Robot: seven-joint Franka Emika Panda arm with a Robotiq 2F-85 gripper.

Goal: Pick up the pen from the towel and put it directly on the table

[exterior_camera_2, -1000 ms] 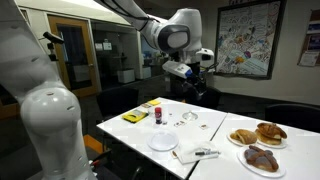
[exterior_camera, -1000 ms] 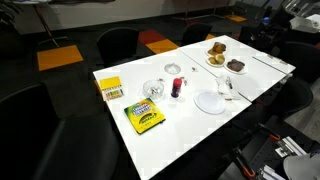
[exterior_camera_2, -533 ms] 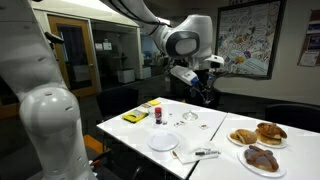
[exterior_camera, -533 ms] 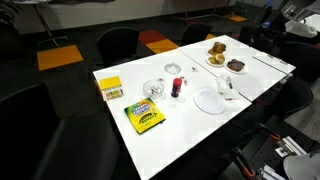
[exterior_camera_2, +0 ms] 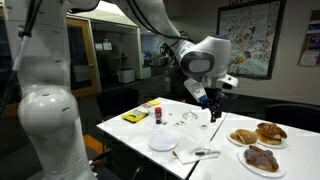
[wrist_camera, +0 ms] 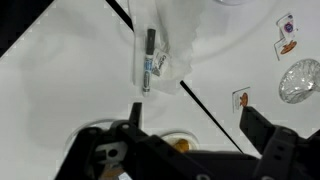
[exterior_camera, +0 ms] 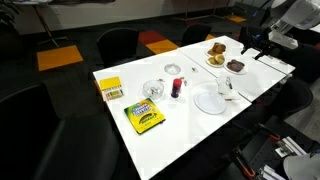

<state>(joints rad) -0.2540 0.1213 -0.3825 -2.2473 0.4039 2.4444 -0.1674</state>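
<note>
The pen (wrist_camera: 148,60) is a short pale stick with a black cap. It lies on the crumpled white towel (wrist_camera: 180,50) on the white table (wrist_camera: 60,80). In both exterior views the pen (exterior_camera_2: 206,153) (exterior_camera: 229,88) rests on the towel (exterior_camera_2: 190,155) (exterior_camera: 224,90) near the table's edge, next to the white plate (exterior_camera_2: 163,143). My gripper (exterior_camera_2: 213,103) (exterior_camera: 248,47) hangs open and empty above the table, well above the pen. In the wrist view its two dark fingers (wrist_camera: 195,125) frame the bottom edge, with the pen further up the picture.
A yellow crayon box (exterior_camera: 143,117), a smaller yellow box (exterior_camera: 110,88), a small red bottle (exterior_camera: 177,87) and a clear glass object (exterior_camera: 153,90) stand on the table. Three plates of pastries (exterior_camera_2: 258,133) (exterior_camera_2: 262,158) sit at the end near the towel. Dark chairs surround the table.
The arm has swung across and down towards the end of the table with the towel and the pastries. The gripper stays open. The pen and towel have not moved.
</note>
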